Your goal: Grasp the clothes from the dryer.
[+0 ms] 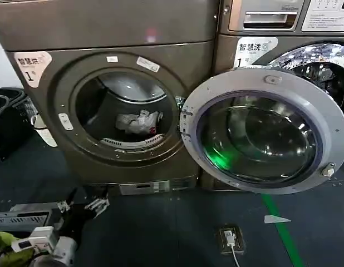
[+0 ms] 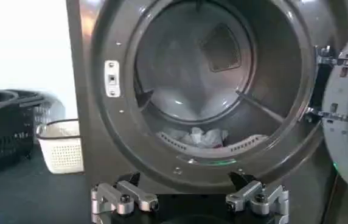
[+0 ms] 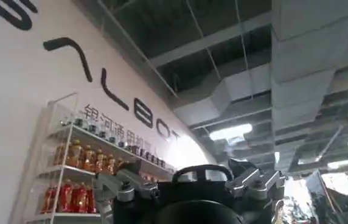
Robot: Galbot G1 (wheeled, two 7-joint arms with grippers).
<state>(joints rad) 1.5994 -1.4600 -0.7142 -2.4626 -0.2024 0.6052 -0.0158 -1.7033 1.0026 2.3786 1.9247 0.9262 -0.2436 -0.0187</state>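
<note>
Approaching low, my left gripper (image 2: 189, 199) faces the dryer (image 1: 60, 133) with fingers (image 2: 122, 198) spread wide and empty. Clothes (image 1: 137, 122) lie on the drum floor, behind the porthole lip. Risk: fingers striking that lip on entry. Right gripper (image 3: 189, 189) is parked, pointing ceilingward, fingers apart.

"1" on dryer (image 1: 105, 33) sticker (image 1: 32, 65)

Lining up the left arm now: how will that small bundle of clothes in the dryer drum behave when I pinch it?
The clothes lie crumpled and folded, so probably floppy: expect them to sag and trail. The bundle is small beside the dryer porthole, so likely light. A pinch may catch one layer only. The left gripper jaws stand open, outside the drum.
</note>
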